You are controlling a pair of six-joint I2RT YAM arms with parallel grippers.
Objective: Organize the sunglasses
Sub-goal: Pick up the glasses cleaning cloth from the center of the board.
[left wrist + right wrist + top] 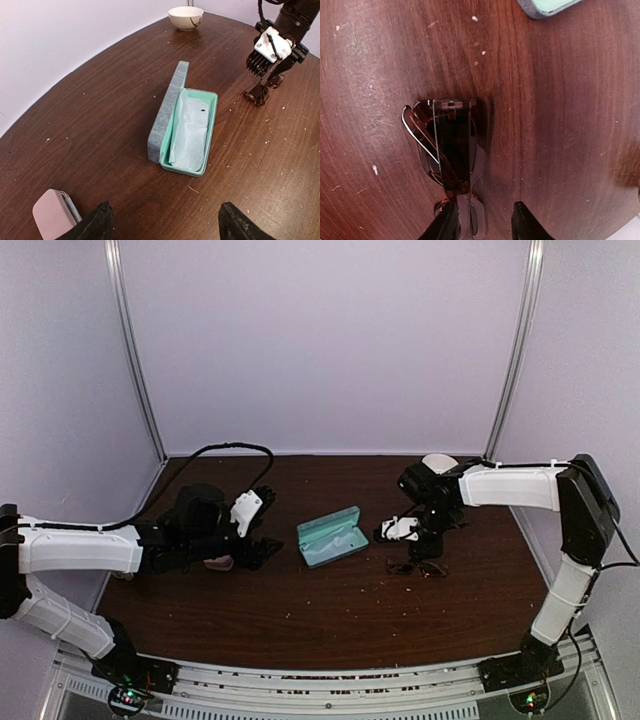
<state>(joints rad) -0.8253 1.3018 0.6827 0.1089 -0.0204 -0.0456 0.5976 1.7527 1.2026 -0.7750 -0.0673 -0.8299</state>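
The reddish-brown sunglasses lie folded on the table directly beneath the right gripper. Its fingers straddle one end of the frame, with the jaws part-open and a gap visible on one side. The open teal case, lined with a light-blue cloth, lies between both grippers, ahead of the left gripper, whose jaws stand wide and hold nothing. A pink case lies just beside that gripper's left finger, and a bowl stands far beyond, well apart from the sunglasses.

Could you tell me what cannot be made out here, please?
Right wrist view: the sunglasses run past the bottom edge, so whether the right gripper pinches them is unclear.
Left wrist view: the bottom edge cuts the pink case.
Top view: the right arm half hides the bowl.
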